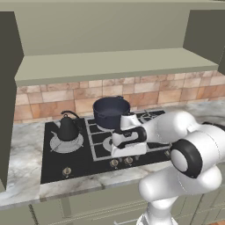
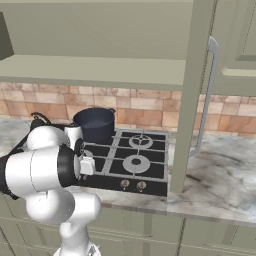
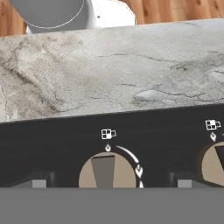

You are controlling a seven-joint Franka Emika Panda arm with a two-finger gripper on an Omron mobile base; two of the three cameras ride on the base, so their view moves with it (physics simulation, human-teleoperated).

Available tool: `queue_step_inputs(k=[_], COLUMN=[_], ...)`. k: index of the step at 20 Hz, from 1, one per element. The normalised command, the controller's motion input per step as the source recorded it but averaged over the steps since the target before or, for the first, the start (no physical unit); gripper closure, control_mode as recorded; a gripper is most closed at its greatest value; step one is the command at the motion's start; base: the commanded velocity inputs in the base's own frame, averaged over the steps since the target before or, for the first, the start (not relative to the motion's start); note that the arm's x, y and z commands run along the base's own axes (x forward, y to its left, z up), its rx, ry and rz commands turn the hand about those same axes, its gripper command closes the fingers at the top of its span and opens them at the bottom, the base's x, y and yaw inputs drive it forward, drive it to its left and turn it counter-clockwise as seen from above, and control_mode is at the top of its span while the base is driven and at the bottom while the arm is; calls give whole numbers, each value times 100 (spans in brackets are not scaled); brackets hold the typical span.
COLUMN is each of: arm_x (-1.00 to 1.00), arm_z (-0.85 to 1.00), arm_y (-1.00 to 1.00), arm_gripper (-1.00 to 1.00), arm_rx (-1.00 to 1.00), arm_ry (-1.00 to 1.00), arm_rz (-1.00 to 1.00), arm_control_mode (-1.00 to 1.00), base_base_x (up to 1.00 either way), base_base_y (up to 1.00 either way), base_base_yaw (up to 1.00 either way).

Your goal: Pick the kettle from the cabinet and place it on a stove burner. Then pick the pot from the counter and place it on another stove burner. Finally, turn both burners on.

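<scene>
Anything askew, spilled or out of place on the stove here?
Nothing stands out. The kettle sits upright on the big left burner, the pot level on a rear burner, and no spill shows. The cabinet door hangs open.

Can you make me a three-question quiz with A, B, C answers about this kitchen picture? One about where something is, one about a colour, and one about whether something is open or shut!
1. Where is the kettle?
A. inside the cabinet
B. on the large round stove burner at the left of the stove
C. on the floor

2. What colour is the pot?
A. dark navy blue
B. bright red
C. yellow

3. How is the cabinet door?
A. shut tight
C. taken off
B. swung open

Answers:
1. B, it sits on the silvery disc in the left base view.
2. A, its sides look dark blue in both base views.
3. B, the right base view shows the door edge-on with its bar handle sticking out over the counter.
</scene>
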Motion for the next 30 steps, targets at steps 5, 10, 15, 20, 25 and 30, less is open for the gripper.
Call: queue_step_inputs(k=[5, 10, 15, 20, 25, 30], arm_x=[-3, -9, -18, -24, -3, 18], arm_z=[-11, -9, -8, -2, -4, -8], arm_y=[-1, -2, -4, -10, -4, 7], arm_gripper=[-100, -100, -100, -100, -100, -100], arm_rx=[0, 0, 0, 0, 0, 0], arm_ry=[0, 0, 0, 0, 0, -1], arm_rz=[0, 0, 0, 0, 0, 0], arm_control_mode=[-100, -100, -100, -100, -100, -100], base_base_x=[0, 0, 0, 0, 0, 0], base_base_y=[0, 0, 0, 0, 0, 0], base_base_yaw=[0, 0, 0, 0, 0, 0])
